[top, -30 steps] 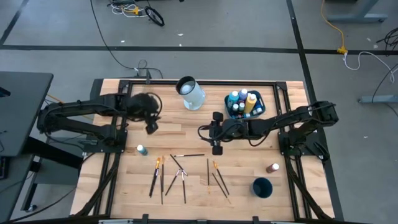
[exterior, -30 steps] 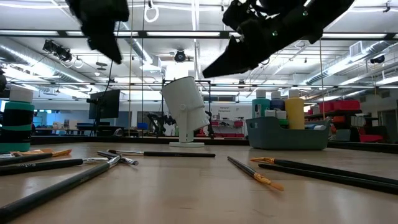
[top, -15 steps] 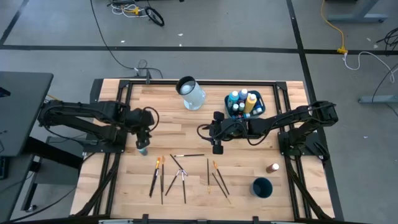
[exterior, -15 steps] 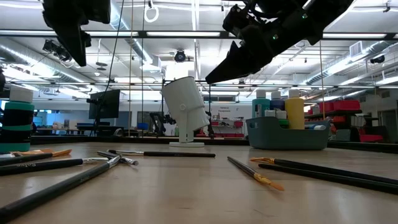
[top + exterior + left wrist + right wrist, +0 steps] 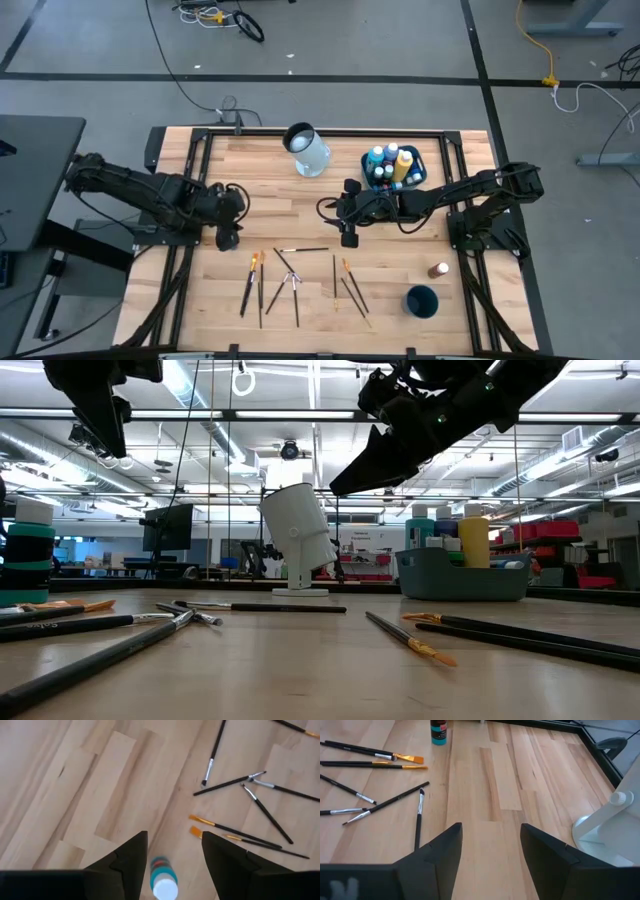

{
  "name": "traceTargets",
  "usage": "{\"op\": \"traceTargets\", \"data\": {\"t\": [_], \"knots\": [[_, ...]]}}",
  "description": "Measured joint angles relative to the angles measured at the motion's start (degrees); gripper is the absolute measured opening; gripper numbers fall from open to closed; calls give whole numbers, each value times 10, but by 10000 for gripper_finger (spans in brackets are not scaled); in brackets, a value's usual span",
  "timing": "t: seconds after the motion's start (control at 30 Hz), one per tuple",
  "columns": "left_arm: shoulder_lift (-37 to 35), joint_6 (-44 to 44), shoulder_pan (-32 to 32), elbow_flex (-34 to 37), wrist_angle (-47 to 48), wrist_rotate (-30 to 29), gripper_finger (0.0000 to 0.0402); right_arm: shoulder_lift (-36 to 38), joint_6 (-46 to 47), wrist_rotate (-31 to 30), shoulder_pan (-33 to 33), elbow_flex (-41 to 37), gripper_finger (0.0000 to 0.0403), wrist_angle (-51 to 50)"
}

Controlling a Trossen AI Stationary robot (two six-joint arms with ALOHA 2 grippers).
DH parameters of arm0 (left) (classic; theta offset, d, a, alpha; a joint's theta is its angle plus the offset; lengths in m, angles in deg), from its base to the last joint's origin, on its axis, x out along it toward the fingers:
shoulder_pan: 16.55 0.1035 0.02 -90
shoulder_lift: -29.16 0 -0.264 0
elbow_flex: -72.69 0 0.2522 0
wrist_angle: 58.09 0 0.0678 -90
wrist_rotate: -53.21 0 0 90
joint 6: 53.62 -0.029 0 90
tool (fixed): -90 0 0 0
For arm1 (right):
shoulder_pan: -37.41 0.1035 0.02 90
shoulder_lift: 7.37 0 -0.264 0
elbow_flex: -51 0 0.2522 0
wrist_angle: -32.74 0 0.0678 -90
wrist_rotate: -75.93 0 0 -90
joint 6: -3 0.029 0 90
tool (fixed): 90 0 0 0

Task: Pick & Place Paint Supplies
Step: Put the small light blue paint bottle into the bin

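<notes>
From above, the left gripper [image 5: 228, 237] hangs over the teal paint bottle at the left side of the wooden worktop [image 5: 270, 190], its dark body hiding the bottle, while the right gripper [image 5: 349, 238] hovers mid-worktop above the scattered paintbrushes [image 5: 296, 277]. Beyond the right fingers sits the teal tub [image 5: 394, 168] packed with white-capped bottles, with the white jug [image 5: 309, 150] beside it; a brown bottle [image 5: 438, 270] and a dark blue cup [image 5: 422, 301] stand well off toward the right edge. At table height, the teal bottle [image 5: 27, 553] stands upright on the worktop, and the left fingers [image 5: 100, 410] are raised clear above it, not touching. In the left wrist view, the fingers [image 5: 127, 862] are about half open and empty, the bottle's white cap [image 5: 164, 881] lying between them, the brushes further ahead. In the right wrist view, the fingers [image 5: 442, 850] are likewise apart and hold nothing, brushes ahead of them and the teal bottle beyond those.
</notes>
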Motion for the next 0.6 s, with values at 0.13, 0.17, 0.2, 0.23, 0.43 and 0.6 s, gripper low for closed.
{"op": "traceTargets", "data": {"t": [0.13,0.17,0.2,0.23,0.43,0.6], "knots": [[0,13,-16,0,0,-4,196,0,2,4,0,0,206,0],[0,14,-19,0,0,-4,195,0,2,5,0,0,206,0],[0,14,-21,0,0,-4,195,0,2,5,0,0,206,0],[0,14,-22,0,0,-4,195,0,2,5,0,0,206,0],[0,22,-36,2,-1,-2,195,0,2,5,0,0,206,0],[0,33,-47,36,-1,-12,195,0,2,5,0,0,206,0]]}}
